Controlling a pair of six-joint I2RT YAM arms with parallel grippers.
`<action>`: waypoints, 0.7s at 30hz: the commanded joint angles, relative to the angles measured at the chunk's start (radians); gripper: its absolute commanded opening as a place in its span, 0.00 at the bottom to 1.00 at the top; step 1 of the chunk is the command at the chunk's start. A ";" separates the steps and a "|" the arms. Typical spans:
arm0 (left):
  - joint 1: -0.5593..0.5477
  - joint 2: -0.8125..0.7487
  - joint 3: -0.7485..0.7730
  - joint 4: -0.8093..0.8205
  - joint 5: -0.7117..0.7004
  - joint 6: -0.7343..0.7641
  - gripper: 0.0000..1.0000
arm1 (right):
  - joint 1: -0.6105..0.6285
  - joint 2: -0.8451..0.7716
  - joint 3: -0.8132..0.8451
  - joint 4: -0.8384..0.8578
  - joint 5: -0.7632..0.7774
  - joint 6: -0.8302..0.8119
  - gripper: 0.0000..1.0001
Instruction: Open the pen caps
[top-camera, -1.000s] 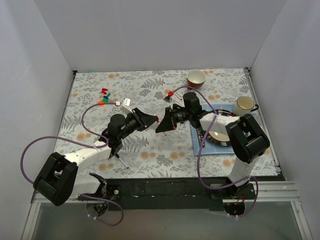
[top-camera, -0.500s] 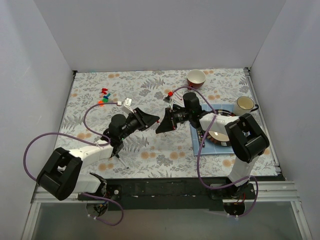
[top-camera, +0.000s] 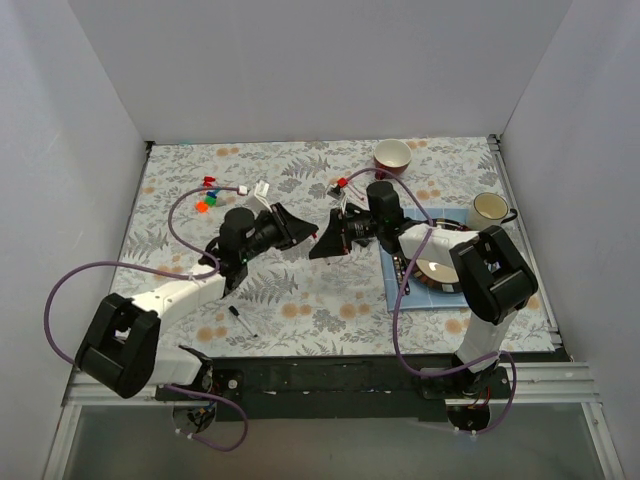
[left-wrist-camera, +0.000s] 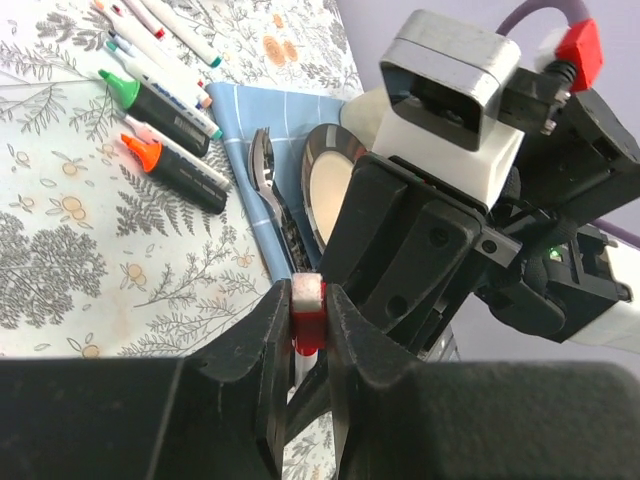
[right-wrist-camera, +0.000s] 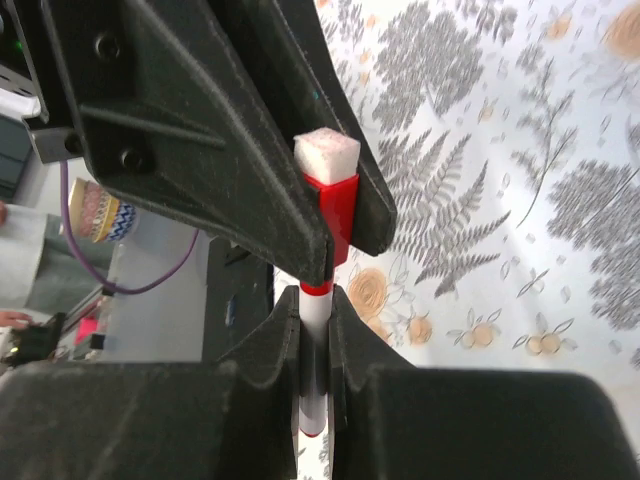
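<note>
A slim white pen (right-wrist-camera: 315, 335) with a red collar is held between both grippers above the middle of the table. My right gripper (right-wrist-camera: 315, 305) is shut on the pen's white barrel. My left gripper (left-wrist-camera: 308, 300) is shut on its red cap (left-wrist-camera: 308, 322), which has a white end; the cap (right-wrist-camera: 337, 205) still meets the pen's collar. In the top view the left gripper (top-camera: 298, 228) and right gripper (top-camera: 322, 240) face each other tip to tip. Loose caps (top-camera: 208, 192), red, blue, green and orange, lie at the far left. More white pens (left-wrist-camera: 160, 40) lie to the left of the mat.
A green highlighter (left-wrist-camera: 150, 100) and an orange one (left-wrist-camera: 175, 170) lie beside a blue mat (left-wrist-camera: 240, 115) holding cutlery (left-wrist-camera: 265, 185) and a plate (top-camera: 440, 270). A bowl (top-camera: 392, 155) and a mug (top-camera: 488, 210) stand at the far right. A dark pen (top-camera: 240, 321) lies near the front.
Both grippers are still joined on the pen; the left one has shifted a little towards the far side. The left arm has swung away from the front, uncovering the dark pen on the table.
</note>
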 joint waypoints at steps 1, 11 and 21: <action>0.221 -0.032 0.205 -0.137 -0.034 0.093 0.00 | 0.034 0.005 0.020 -0.006 -0.045 -0.038 0.01; 0.455 0.077 0.383 -0.191 0.077 0.096 0.00 | 0.040 0.004 0.024 -0.017 -0.053 -0.056 0.01; 0.622 0.081 0.229 -0.231 0.081 0.068 0.00 | 0.016 0.000 0.124 -0.318 0.036 -0.300 0.01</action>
